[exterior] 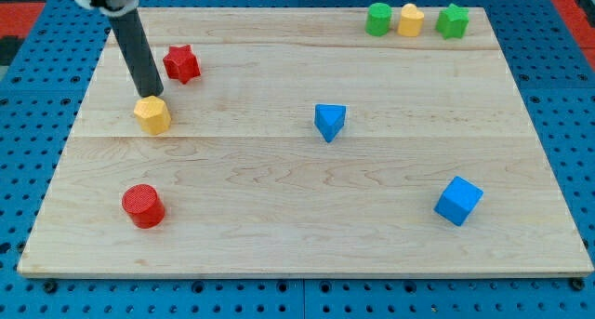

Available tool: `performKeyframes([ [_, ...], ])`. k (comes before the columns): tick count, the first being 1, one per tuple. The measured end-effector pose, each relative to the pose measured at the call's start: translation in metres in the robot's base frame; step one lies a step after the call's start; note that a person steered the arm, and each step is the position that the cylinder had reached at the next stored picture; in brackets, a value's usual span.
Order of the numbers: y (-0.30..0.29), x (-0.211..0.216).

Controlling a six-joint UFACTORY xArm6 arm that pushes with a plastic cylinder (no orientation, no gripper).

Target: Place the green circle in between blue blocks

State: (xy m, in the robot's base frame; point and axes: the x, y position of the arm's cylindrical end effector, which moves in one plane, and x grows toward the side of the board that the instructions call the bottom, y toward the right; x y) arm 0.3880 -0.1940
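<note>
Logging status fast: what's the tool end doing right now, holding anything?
No gripper: my tip holds nothing; it sits at the top edge of the yellow hexagon block, beside the red star.

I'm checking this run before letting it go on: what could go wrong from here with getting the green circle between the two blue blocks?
My tip touches the yellow hexagon, far from the green circle; moving off may drag it. The circle sits close beside the yellow block near the board's top edge, so a push could move both. The blue triangle and blue cube could get knocked.
</note>
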Motion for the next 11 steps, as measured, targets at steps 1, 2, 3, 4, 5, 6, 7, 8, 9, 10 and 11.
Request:
performKeyframes([
  [1, 0.022, 0.038],
  [2, 0.015, 0.006],
  [3, 0.106, -0.028],
  [4, 0.202, -0.078],
  [5, 0.226, -0.135],
  [6, 0.233, -0.189],
  [7, 0.256, -0.196],
  [8, 0.294, -0.196],
  [9, 0.323, -0.196],
  [10, 0.33, -0.172],
  [11, 0.33, -0.119],
])
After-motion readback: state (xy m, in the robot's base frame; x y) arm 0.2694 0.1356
